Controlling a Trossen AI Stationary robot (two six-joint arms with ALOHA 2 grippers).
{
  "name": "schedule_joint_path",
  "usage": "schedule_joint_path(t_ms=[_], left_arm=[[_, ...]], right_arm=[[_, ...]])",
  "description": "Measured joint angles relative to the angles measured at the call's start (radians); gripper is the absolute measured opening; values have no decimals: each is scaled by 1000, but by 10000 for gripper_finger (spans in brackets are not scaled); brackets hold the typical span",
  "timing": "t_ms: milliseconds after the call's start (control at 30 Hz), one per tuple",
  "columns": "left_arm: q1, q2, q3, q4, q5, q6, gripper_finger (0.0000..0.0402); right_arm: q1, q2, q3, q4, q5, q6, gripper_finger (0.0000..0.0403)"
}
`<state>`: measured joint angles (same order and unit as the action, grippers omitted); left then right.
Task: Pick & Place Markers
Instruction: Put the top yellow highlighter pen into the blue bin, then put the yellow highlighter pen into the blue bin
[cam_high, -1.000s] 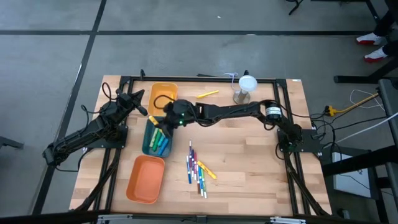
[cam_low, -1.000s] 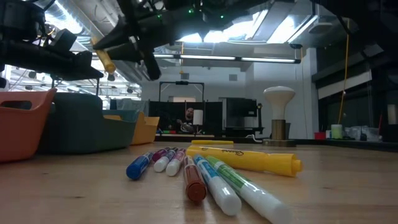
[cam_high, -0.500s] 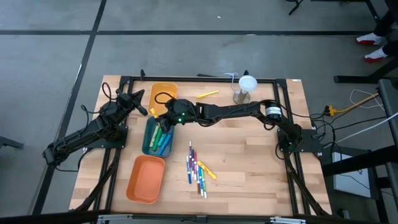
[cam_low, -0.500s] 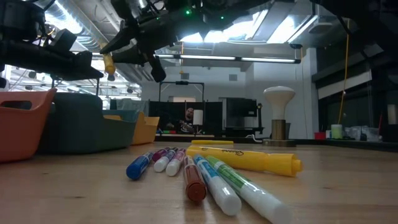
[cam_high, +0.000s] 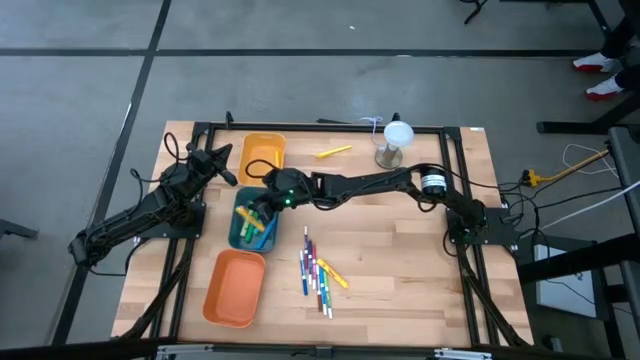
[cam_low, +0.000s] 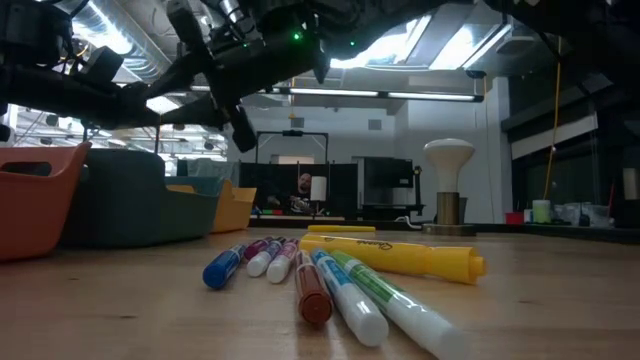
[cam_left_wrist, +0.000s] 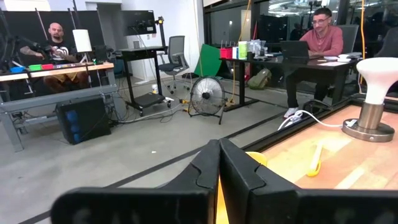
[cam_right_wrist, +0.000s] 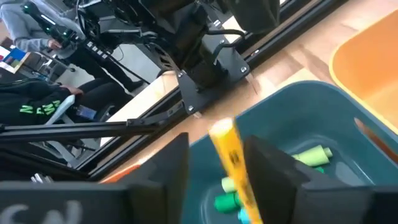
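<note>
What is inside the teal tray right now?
The teal tray holds several markers, green and yellow among them. The right gripper hangs over it, covering part of the inside, with a yellow marker just released from its fingers.

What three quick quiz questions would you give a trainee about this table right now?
1. True or false: the left end effector is open.
2. The right end effector hangs over: A) an orange tray, B) the teal tray, C) bare wood.
3. What colour is the marker just released by the right end effector?

Key: 1 false; 2 B; 3 yellow.
</note>
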<state>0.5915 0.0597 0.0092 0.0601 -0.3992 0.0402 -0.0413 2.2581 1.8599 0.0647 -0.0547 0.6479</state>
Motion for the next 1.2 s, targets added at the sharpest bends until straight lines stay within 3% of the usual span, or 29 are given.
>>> schedule_joint_path(t_ms=[100,233,333,433,700,900,1033,1200], left_arm=[[0,0,0,0,0,0,8],[0,0,0,0,0,0,10],[0,0,0,0,0,0,9],[0,0,0,0,0,0,7],[0,0,0,0,0,0,10],[0,0,0,0,0,0,7],[0,0,0,0,0,0,7],[0,0,0,0,0,0,10]], right_arm=[[0,0,0,-3,-17,2,189],[-6,0,10,-21,-139,28,215],[-20,0,63,-141,-271,55,218],[-30,0,144,-347,-320,37,213],[-12,-1,394,-976,-332,23,196],[55,-1,465,-1282,-281,103,187],[127,0,445,-1410,-193,109,181],[224,0,394,-1416,-121,137,175]])
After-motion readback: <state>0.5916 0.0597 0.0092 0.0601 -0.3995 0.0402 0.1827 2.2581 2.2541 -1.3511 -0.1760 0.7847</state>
